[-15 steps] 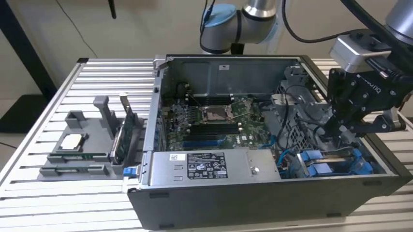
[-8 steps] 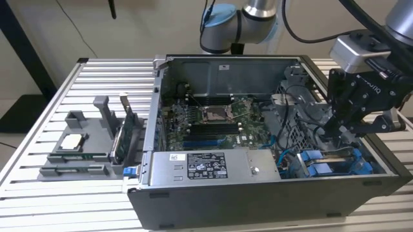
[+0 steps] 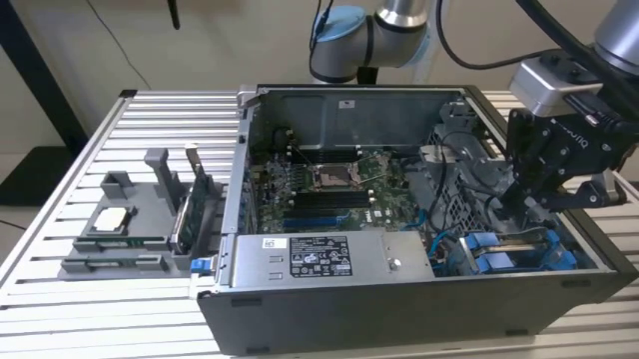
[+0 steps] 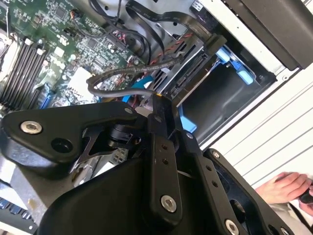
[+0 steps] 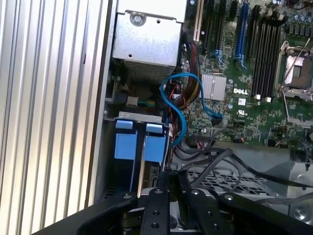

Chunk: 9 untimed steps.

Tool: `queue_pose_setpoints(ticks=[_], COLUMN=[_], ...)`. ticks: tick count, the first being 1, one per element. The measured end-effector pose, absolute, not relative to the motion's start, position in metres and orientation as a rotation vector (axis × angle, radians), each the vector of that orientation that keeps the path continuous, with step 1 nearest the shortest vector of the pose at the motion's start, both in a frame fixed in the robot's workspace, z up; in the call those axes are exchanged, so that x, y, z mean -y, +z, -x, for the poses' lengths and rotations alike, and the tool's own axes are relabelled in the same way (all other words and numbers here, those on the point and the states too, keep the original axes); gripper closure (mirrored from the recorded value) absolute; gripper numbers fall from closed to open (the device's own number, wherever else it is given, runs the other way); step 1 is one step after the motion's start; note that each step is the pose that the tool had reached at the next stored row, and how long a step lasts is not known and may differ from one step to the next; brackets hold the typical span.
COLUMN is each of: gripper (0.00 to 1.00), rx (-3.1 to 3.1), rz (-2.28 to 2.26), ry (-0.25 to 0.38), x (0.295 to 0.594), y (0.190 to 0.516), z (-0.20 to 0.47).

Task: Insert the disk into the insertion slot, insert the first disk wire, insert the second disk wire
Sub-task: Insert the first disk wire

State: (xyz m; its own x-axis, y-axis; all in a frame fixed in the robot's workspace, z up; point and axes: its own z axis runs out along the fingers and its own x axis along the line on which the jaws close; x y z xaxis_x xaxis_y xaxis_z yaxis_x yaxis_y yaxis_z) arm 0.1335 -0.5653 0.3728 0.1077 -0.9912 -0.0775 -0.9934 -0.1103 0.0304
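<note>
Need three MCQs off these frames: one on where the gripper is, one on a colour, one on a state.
1. In the exterior view, the gripper hangs:
A) at the exterior view's left end of the case
B) at the exterior view's right end, over the drive cage
C) outside the case

2. The drive cage's plastic fittings are:
A) red
B) yellow
C) blue

3. The computer case is:
A) closed
B) open, with the motherboard exposed
C) upside down

Answers:
1 B: the gripper sits just above the cage at that end.
2 C: the fittings show blue in the exterior view and both wrist views.
3 B: no side panel covers it and the green board is in plain sight.
</note>
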Motion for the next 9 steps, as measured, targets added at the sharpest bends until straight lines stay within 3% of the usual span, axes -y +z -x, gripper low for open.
queue_pose_setpoints(ticks=[9], gripper=[0.81], rx=[-2.097], rz=[2.298], ry=[0.12], x=[0.5674], y=[0.3692], z=[-0.1376])
